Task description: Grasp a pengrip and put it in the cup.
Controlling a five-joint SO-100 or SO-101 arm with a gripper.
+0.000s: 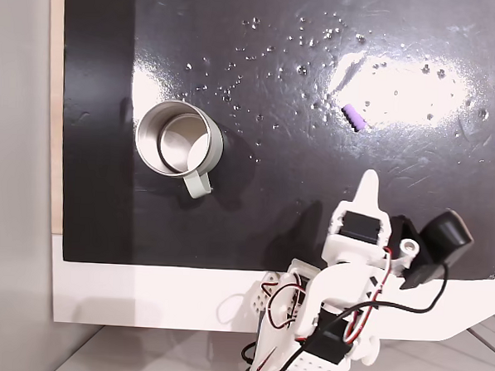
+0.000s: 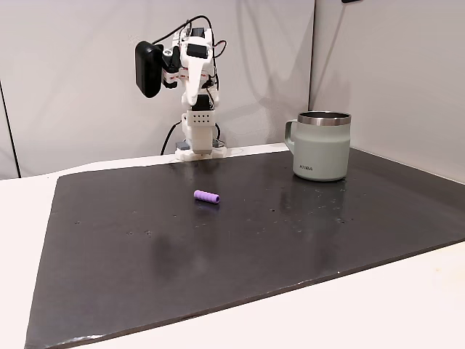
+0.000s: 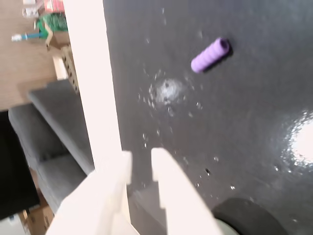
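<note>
The pengrip is a small purple ribbed tube lying on its side on the black mat. It also shows in another fixed view and upper right in the wrist view. The cup, a grey-green steel mug with one handle, stands upright on the mat, well apart from the pengrip. My gripper is raised above the mat's edge near the arm's base. In the wrist view its fingertips show only a narrow slit between them and hold nothing.
The black mat lies on a white board with a wall behind it. A black camera sticks out from the wrist. The cup's rim shows at the wrist view's bottom edge. Glare spots mark the mat.
</note>
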